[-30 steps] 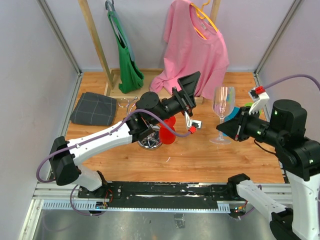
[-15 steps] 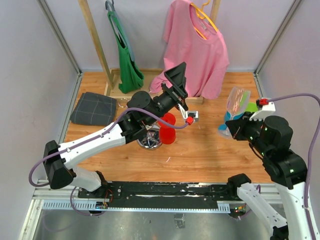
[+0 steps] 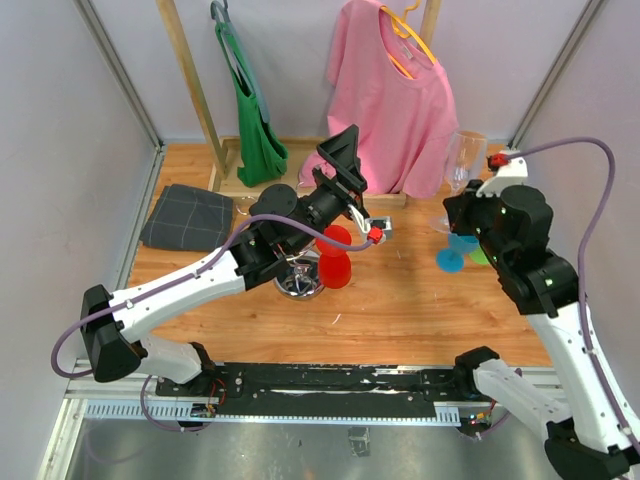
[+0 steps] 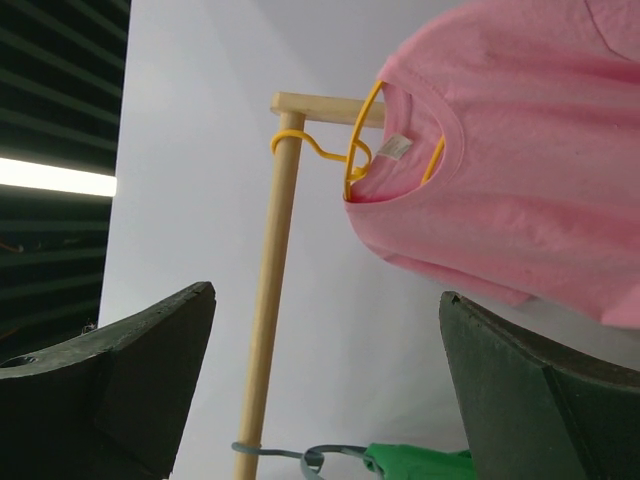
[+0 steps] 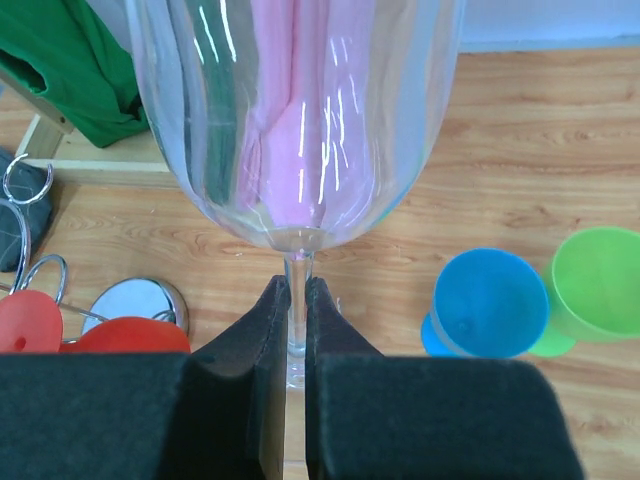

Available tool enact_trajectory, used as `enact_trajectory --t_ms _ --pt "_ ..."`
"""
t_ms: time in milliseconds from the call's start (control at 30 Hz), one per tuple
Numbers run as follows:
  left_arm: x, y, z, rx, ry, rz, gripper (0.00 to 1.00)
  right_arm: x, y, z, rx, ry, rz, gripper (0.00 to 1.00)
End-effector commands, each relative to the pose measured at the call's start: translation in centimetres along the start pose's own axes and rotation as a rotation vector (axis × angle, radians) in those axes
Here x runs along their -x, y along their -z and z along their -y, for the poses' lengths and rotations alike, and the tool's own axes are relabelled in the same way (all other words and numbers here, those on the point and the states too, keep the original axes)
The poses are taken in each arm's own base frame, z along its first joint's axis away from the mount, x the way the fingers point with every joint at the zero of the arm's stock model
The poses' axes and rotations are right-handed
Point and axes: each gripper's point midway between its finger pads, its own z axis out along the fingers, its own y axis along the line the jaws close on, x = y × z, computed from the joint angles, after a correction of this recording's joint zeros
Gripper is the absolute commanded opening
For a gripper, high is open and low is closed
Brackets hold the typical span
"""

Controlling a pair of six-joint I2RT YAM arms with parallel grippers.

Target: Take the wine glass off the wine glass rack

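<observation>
1. your right gripper (image 5: 297, 300) is clamped on the thin stem of the wine glass (image 5: 300, 120), its fingers pressed together just under the bowl. the glass hangs in the air at the right rear of the table (image 3: 400, 310), well apart from the wine glass rack (image 3: 300, 286). i judge it already off the rack, with only the set-down left.
2. the hold is narrow and the stem is smooth. a quick wrist turn could let the top-heavy bowl swing or slip between the pads. squeezing harder could snap the stem.
3. the glass's long axis runs from foot to rim and looks close to upright in the top view. the bowl is on top and the mouth opens upward, perhaps leaning a little. the foot shows just left of the fingers, but you cannot judge its clearance.
4. a blue cup (image 5: 487, 305) and a green cup (image 5: 595, 280) stand just below the glass. if you lower blind, the foot could land on one, tipping the cup or the glass.
5. the pink shirt (image 3: 390, 100) hangs just behind the bowl. a move backward could catch the rim in the cloth.
6. your left gripper (image 4: 325, 340) is spread wide and empty, pointing up at the back rail. its arm reaches over the rack and the red glasses (image 3: 335, 258). if that arm drops, it could knock them over.
</observation>
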Motion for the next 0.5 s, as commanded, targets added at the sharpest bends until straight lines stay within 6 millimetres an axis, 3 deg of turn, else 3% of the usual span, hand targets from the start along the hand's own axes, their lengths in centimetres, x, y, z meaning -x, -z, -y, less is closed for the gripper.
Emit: enact_trajectory --t_ms 0,200,367,467 --pt "-0.5 1.0 -0.8 0.015 0.043 -0.026 0.99 4.7 -0.8 -2.2 0.017 0.089 0.142 0.01" --pt "-1.0 1.0 -0.7 0.007 0.091 -0.058 0.99 5.5 -2.9 -4.7 -0.032 0.192 0.139 0.01" --pt "-2.3 0.9 -2.1 0.02 0.267 -0.137 0.99 2.2 -3.9 -3.7 -0.144 0.168 0.162 0.01" --pt "-2.7 1.0 -1.8 -0.016 0.379 -0.18 0.99 0.3 -4.0 -3.2 -0.209 0.181 0.225 0.01"
